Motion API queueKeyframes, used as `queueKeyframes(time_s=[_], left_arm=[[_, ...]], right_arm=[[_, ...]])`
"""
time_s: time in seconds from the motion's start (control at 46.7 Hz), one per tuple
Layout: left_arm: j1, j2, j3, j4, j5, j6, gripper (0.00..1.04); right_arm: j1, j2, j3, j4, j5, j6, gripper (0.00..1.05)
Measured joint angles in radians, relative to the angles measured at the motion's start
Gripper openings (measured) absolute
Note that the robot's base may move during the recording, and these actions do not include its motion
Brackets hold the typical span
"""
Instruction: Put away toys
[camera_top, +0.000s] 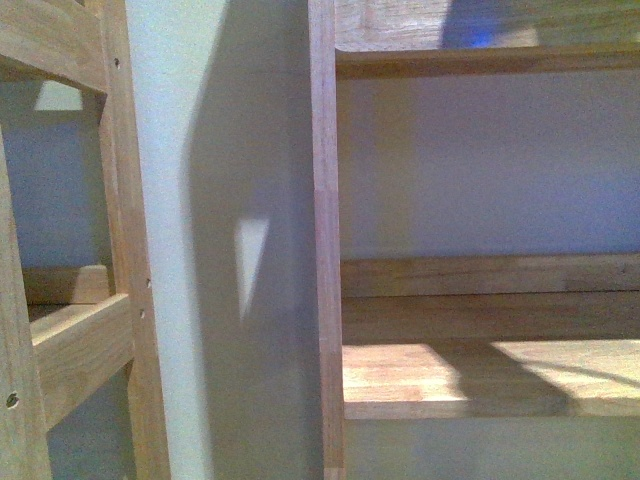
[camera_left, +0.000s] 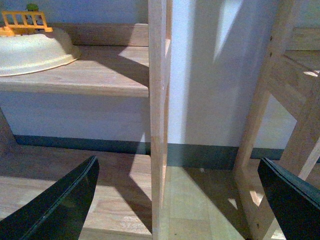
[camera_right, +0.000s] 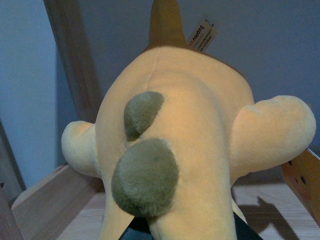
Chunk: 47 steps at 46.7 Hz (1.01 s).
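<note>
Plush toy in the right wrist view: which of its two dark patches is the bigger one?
On the plush toy, the rounder patch farther from the sewn-in tag is bigger; the smaller oval patch sits between it and the tag.

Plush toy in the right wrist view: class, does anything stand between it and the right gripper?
Nothing visible does. The plush toy fills the right wrist view, and the dark gripper parts show directly beneath it at the frame's lower edge, apparently against it. The fingertips are hidden behind the plush, so the grip itself cannot be confirmed.
</note>
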Motion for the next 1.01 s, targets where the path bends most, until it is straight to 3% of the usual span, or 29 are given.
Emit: queueKeyframes(time_s=[0.364,0.814,1.006], left_arm=[[0.000,0.000,0.000,0.000,0.000,0.000,0.99],[0.000,0.000,0.000,0.000,0.000,0.000,0.99],[0.000,0.000,0.000,0.000,0.000,0.000,0.99]], right_arm=[[0.152,0.203,0.225,-0.066,-0.004,0.135,0.07],[0.141,0.243,0.237,-0.063,-0.043,0.375,0.07],[0.142,0.233,0.184,-0.026,0.045,0.383,0.07]])
